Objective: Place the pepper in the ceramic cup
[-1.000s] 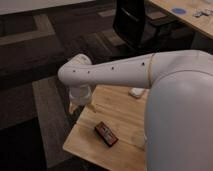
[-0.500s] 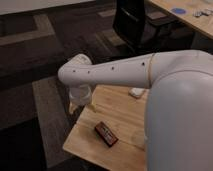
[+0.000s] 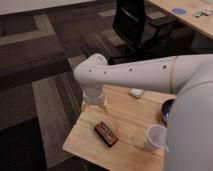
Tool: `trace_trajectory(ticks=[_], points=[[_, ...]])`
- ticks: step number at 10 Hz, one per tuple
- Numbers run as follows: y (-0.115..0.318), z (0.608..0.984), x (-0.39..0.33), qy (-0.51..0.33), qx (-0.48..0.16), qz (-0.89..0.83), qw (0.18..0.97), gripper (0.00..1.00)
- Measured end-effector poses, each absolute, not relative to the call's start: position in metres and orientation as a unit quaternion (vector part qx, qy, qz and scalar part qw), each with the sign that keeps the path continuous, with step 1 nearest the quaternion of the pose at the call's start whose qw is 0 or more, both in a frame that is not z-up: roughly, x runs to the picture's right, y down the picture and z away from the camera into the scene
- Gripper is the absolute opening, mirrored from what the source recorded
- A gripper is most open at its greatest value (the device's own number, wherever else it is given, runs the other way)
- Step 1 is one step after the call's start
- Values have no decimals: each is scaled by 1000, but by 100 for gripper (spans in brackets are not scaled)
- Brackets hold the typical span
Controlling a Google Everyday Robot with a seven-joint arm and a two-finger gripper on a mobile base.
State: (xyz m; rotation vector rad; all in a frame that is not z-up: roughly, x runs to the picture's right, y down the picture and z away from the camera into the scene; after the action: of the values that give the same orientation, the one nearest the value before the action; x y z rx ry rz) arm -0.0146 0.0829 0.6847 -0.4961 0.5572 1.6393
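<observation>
Only the arm has moved since the earlier frame: pepper unseen, and not beneath the claw [image 3: 95, 103], which hangs wide over the table's [image 3: 131, 116] far-left corner. Grasp step, by my reading. Next comes closing on the pepper, then carrying it to the ceramic cup [image 3: 156, 136] at the near edge.

Dark patterned carpet [image 3: 30, 60] surrounds a light wooden table [image 3: 130, 117], black office chair [image 3: 131, 22] behind.

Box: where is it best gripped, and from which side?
Take the box across its narrow width at mid-length, from above: it lies flat and diagonal on the table, with both long sides free. The tool hangs over the table's far edge, beyond it.
</observation>
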Motion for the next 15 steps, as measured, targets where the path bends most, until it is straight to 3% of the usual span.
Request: trace_trajectory(ticks=[4, 10, 15], points=[[62, 627, 90, 242, -164, 770, 567, 65], [65, 626, 91, 245, -166, 773, 561, 65], [105, 584, 214, 261, -139, 853, 429, 65]])
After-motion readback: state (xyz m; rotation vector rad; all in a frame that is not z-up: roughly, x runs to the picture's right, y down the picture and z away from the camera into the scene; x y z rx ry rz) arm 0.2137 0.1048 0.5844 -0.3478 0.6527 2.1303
